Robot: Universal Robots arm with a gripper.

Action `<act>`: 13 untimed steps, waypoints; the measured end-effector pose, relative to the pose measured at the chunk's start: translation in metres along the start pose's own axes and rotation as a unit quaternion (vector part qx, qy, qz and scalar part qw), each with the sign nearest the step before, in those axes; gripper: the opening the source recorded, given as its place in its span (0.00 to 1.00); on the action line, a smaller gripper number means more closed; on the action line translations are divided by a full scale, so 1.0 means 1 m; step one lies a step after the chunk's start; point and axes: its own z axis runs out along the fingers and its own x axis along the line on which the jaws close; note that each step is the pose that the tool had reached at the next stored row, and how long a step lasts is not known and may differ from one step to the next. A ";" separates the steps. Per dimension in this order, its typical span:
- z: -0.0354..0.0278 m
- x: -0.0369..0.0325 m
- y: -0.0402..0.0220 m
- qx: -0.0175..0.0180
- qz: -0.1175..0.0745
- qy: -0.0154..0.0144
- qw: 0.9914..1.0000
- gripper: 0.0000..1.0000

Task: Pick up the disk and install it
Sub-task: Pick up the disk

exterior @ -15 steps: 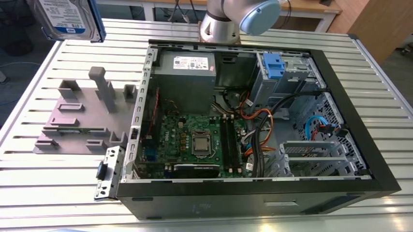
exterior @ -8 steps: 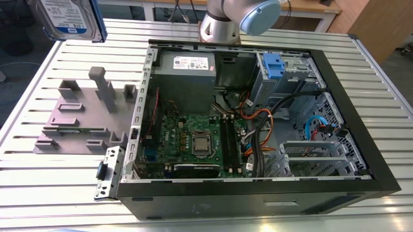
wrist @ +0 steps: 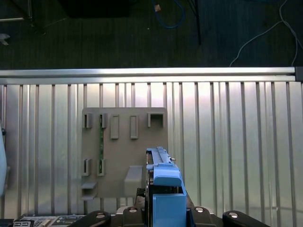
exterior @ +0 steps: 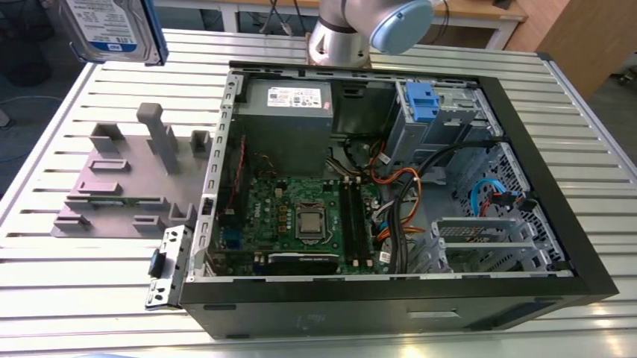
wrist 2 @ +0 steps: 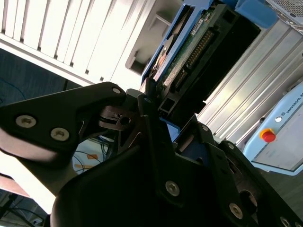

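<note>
Clamping the flat silver blue-railed disk (wrist 2: 187,52) edge-on, the black gripper (wrist 2: 150,106) holds it up in the air over the grey plastic slotted holder (wrist: 124,142) on the ribbed metal table (wrist: 236,142); open black computer case (exterior: 348,317) sits beside that.

Brightly lit ribbed aluminium table (exterior: 89,276), dark floor (wrist: 94,42) beyond its edge, light wooden furniture (exterior: 582,37) behind.

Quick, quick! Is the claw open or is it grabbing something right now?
Claw: shut on the disk, holding it up off the table.
</note>
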 end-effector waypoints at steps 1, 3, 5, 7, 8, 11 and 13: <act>0.0000 0.0000 -0.0004 0.000 0.000 0.000 1.000 0.37; 0.0000 0.0000 -0.0013 0.000 0.000 0.000 1.000 0.37; -0.0001 -0.0001 -0.0022 0.000 0.000 0.000 1.000 0.37; -0.0001 -0.0001 -0.0032 0.000 0.000 0.000 1.000 0.37; -0.0001 -0.0001 -0.0037 0.000 0.000 0.000 1.000 0.37; -0.0001 -0.0002 -0.0051 0.000 0.000 0.000 1.000 0.37; -0.0002 -0.0002 -0.0060 0.000 0.000 0.000 1.000 0.37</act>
